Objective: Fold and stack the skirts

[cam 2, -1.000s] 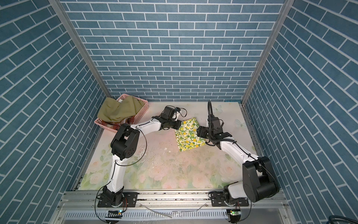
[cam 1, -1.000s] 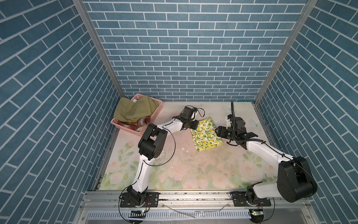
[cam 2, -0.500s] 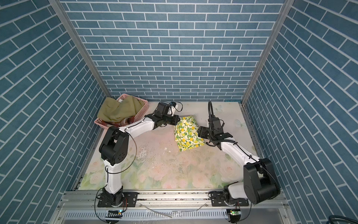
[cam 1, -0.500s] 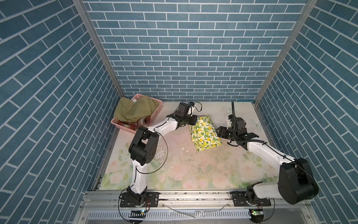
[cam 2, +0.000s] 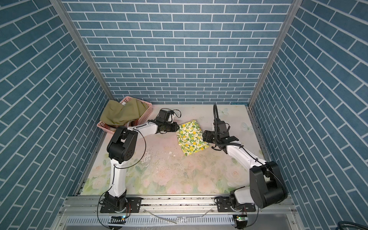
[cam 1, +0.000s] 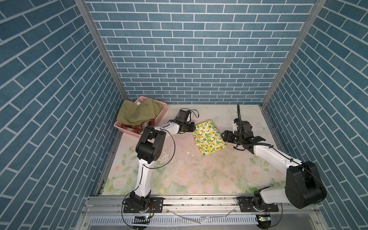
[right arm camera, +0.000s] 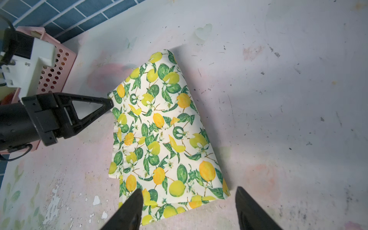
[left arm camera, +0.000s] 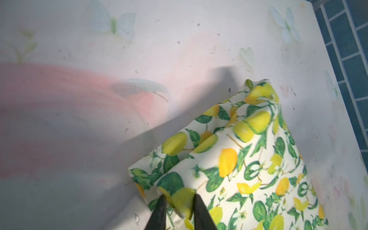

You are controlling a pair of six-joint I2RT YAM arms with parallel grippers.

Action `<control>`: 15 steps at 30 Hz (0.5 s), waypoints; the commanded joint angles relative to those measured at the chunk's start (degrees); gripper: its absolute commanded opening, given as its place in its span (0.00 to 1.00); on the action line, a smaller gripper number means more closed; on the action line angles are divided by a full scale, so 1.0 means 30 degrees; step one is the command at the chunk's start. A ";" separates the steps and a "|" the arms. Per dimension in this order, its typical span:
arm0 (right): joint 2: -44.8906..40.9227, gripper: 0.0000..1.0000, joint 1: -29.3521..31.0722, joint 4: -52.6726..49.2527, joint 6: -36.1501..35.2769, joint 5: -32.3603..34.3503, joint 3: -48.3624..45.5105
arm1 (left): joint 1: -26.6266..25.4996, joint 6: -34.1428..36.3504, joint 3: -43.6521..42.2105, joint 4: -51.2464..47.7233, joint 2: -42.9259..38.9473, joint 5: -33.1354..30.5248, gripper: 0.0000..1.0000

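Table covering (cam 1: 199, 175): flat, faded rose print, worn and speckled around mid-frame, with a few white flakes (cam 1: 188, 153). Lemon-print skirt (cam 1: 209, 139) lies folded and flat on it, right of centre, upper part of the surface. Pink basket (cam 1: 127, 130) sits on its upper-left corner, apart from the skirt.

Your lemon skirt (cam 1: 209, 139) is white, printed with yellow lemons and green leaves. The olive skirt (cam 1: 137, 113) is plain olive green, and the basket (cam 1: 124, 129) under it is pink with round holes. The counter (cam 1: 199, 175) carries faded pink roses, green leaves and pale butterflies. Around it you see walls (cam 1: 189, 49) in blue brick with white joints.
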 commanded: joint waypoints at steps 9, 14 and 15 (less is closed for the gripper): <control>0.3340 0.84 -0.0659 -0.0155 -0.1848 -0.2001 0.3256 | 0.0093 -0.0187 -0.0675 0.0191 -0.2191 0.0073 0.68; 0.5540 0.86 -0.1110 -0.0366 -0.2689 -0.3143 0.5100 | -0.0168 -0.0518 -0.2059 0.0716 -0.3201 -0.0034 0.72; 0.5855 0.86 -0.1213 -0.0194 -0.2776 -0.3364 0.5289 | -0.0386 -0.0341 -0.2102 0.0586 -0.3215 -0.0207 0.72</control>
